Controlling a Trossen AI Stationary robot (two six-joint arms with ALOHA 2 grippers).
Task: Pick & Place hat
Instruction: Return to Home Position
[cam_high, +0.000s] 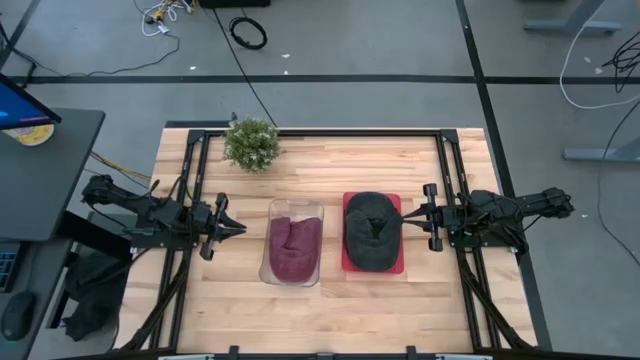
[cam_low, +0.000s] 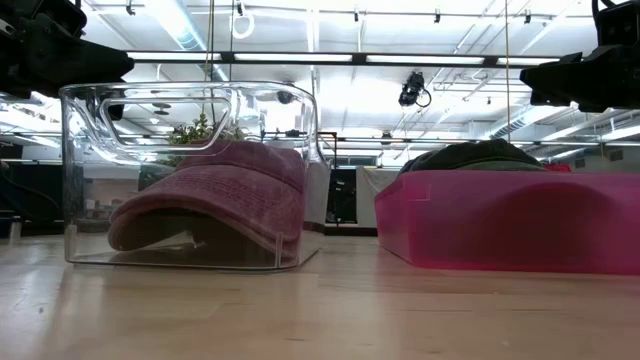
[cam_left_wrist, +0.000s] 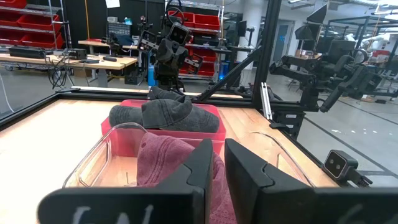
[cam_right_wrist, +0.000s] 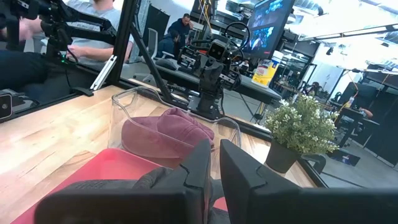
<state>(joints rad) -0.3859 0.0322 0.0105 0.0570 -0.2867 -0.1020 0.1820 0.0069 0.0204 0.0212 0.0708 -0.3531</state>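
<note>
The red cap (cam_high: 294, 248) sits in the clear bin (cam_high: 268, 262) and the black cap (cam_high: 372, 232) in the red bin (cam_high: 397, 266), so your left claw (cam_high: 235, 228) and right claw (cam_high: 408, 215) hang closed and empty.

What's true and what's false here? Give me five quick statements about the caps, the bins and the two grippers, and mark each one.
1. The red cap lies in the transparent bin. True.
2. The black cap lies outside both bins. False: it sits in the red bin.
3. The left gripper is shut on a cap. False: it holds nothing and sits beside the transparent bin.
4. Both bins stand between the left gripper and the right gripper. True.
5. The potted plant stands inside the red bin. False: it stands on the table, outside both bins.
</note>
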